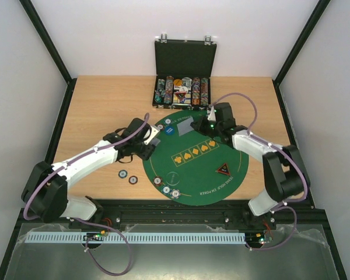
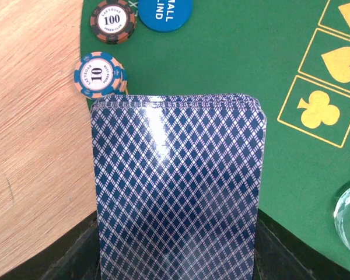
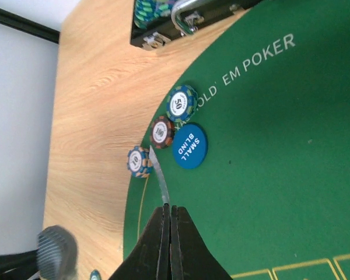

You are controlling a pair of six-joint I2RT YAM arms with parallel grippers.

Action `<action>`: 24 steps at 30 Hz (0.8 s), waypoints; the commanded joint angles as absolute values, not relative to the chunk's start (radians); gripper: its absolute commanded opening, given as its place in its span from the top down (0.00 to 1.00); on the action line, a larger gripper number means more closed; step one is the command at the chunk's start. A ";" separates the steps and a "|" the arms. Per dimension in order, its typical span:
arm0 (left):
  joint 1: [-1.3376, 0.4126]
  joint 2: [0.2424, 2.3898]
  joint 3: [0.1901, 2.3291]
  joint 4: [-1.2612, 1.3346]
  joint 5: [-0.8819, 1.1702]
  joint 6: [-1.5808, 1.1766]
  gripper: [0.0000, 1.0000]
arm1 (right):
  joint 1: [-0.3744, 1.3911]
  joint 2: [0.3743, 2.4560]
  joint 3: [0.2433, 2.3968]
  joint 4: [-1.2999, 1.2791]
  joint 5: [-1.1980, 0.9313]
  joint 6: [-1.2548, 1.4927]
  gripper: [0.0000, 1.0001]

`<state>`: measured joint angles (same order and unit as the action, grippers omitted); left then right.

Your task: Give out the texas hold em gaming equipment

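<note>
While at the mat's (image 2: 221, 70) edge, deck (image 2: 178, 192) in left gripper (image 1: 149, 139), wood (image 2: 29, 146) beyond.

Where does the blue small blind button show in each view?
Top external: small blind button on the mat's upper left, near the left gripper.
Left wrist: top edge, cut off, beyond the held cards.
Right wrist: near centre, on the mat.
Shared landmark: the 100 chip beside it, clear in both wrist views.
</note>
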<state>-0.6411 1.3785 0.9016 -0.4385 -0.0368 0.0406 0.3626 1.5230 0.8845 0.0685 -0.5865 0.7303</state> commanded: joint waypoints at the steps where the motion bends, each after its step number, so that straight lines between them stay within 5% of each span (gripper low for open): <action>1: -0.634 1.349 0.904 -0.446 -0.042 0.034 0.42 | 0.402 1.638 0.970 0.147 -0.557 0.747 0.98; 24: -0.630 1.347 0.901 -0.444 -0.046 0.036 0.42 | 0.547 1.911 0.959 0.449 -0.540 0.971 0.99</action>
